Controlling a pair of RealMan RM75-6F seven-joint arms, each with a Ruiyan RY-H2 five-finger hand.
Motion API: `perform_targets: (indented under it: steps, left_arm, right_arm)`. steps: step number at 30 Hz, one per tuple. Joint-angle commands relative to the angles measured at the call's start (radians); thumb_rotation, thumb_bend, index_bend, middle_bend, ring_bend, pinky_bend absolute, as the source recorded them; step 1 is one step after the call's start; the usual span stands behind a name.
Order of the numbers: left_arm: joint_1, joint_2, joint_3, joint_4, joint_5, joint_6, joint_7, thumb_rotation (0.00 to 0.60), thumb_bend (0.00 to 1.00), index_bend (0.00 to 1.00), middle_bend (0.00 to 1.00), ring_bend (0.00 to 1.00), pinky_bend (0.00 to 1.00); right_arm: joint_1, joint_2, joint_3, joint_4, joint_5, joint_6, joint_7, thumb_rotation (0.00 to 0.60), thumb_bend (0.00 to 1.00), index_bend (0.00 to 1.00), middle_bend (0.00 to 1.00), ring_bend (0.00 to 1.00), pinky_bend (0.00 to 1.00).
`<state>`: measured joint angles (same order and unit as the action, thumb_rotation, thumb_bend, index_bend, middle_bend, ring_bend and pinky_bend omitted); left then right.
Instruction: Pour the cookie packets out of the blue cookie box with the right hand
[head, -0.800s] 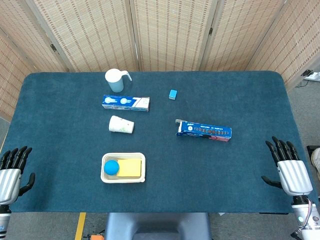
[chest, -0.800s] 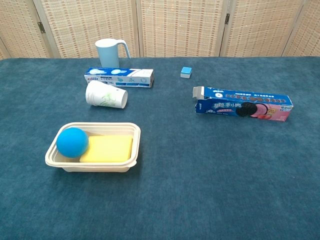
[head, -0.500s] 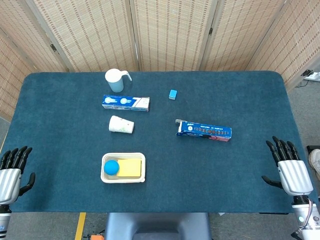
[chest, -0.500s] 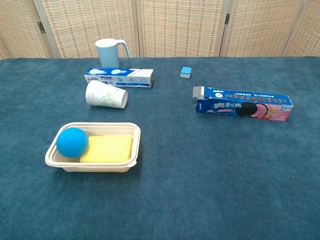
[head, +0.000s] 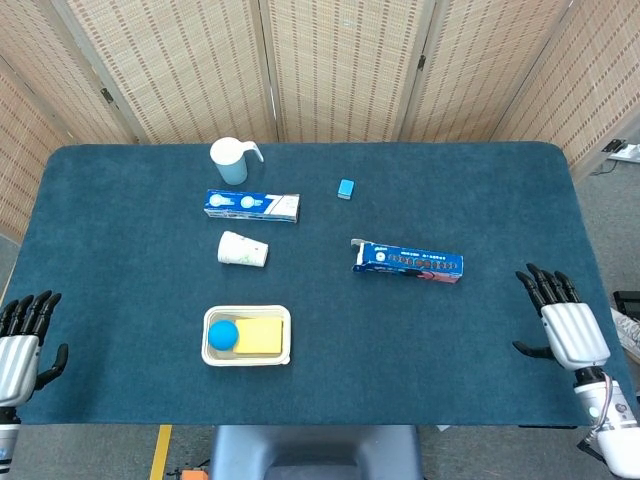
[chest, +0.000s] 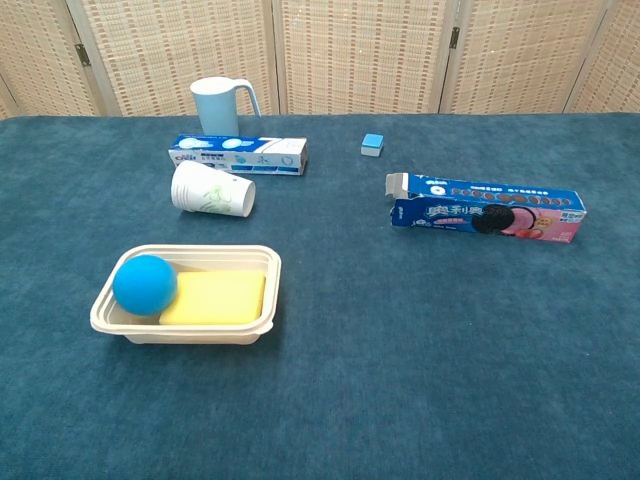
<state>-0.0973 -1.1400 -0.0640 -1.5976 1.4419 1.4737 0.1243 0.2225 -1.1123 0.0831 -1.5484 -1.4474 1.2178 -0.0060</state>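
Note:
The blue cookie box (head: 408, 262) lies flat on the blue table, right of centre, its left end flap open; the chest view shows the cookie box (chest: 488, 211) with cookie pictures on its side. No packets show outside it. My right hand (head: 563, 322) hovers open over the table's right front edge, fingers spread, well to the right of the box and in front of it. At the front left corner my left hand (head: 20, 340) is open and holds nothing. Neither hand appears in the chest view.
A white tray (head: 247, 352) holds a blue ball (head: 223, 334) and a yellow sponge (head: 260, 336). A paper cup (head: 243, 249) lies on its side. Behind it are a toothpaste box (head: 252, 206), a light blue pitcher (head: 229, 160) and a small blue block (head: 346, 188).
My right hand has moved a little to the left and forward over the table, toward the cookie box. Nothing else has moved.

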Motion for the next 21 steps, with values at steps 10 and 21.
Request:
perform_targets:
  steps: [10, 21]
  left_arm:
    - [-0.009, 0.013, -0.006, 0.004, -0.010, -0.018, -0.032, 0.600, 0.50, 0.04, 0.09, 0.05, 0.07]
    - [-0.024, 0.027, -0.002, 0.017, -0.001, -0.046, -0.079, 0.600, 0.50, 0.04, 0.09, 0.05, 0.08]
  right_arm:
    - [0.216, -0.042, 0.090, 0.135, 0.157, -0.316, 0.131, 0.600, 0.13, 0.17, 0.12, 0.11, 0.00]
    - [0.335, -0.160, 0.122, 0.261, 0.286, -0.449, 0.056, 0.600, 0.13, 0.22, 0.15, 0.13, 0.00]
